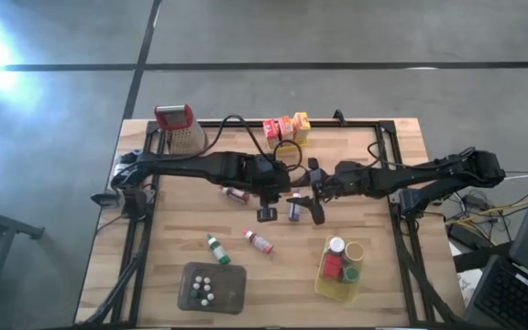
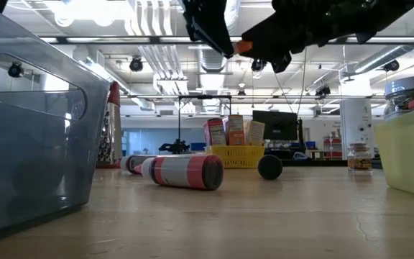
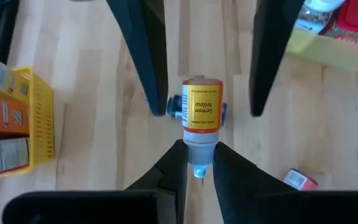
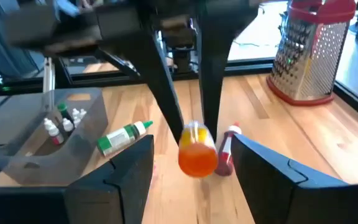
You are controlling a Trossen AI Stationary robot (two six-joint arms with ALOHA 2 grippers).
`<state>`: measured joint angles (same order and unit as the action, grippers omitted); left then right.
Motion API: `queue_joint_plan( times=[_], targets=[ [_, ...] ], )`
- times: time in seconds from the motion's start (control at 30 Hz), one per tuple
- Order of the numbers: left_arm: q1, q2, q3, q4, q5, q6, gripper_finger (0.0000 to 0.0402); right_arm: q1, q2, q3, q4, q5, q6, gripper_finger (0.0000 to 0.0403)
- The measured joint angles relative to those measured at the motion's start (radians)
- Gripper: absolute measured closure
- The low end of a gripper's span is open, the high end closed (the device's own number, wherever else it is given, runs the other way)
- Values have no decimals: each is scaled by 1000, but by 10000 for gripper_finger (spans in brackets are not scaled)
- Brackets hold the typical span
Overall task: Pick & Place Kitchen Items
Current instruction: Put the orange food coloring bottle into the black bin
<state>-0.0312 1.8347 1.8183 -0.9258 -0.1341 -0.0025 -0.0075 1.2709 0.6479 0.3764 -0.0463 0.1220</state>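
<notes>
A tiny bottle with a yellow "Lemon Yellow" label [image 3: 201, 112] hangs over the middle of the table, with my left gripper [image 3: 199, 163] shut on it. My right gripper [image 4: 191, 142] is open and faces it from the table's right. Its two fingers [image 3: 156, 93] stand on either side of the bottle with a gap on each side, touching nothing. The low view shows the bottle [image 2: 244, 47] high above the tabletop between both dark grippers. My left gripper pinches the bottle's cap end [image 3: 199, 154] between its two fingertips. The fingers [image 4: 166, 93] slant down from above. The bottle sticks out beyond them, base end away from the gripper, lifted clear of the table.
Loose bottles lie on the wood [image 1: 235, 193], [image 1: 214, 247], [image 1: 258, 241]. A grey tray [image 1: 232, 291] of tiny bottles sits near the front. A yellow basket [image 1: 324, 280] with jars stands front right, and boxes [image 1: 287, 128] and a grater [image 1: 180, 128] at the back.
</notes>
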Motion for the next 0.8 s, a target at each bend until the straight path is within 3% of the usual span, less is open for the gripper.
queue_joint_plan(
  times=[0.27,0.8],
  targets=[
    [0,-1,24,1,-31,12,337,0,0,0,-1,50,-20,208],
    [2,-3,19,-2,-42,11,337,1,0,3,3,50,-19,236]
  ],
)
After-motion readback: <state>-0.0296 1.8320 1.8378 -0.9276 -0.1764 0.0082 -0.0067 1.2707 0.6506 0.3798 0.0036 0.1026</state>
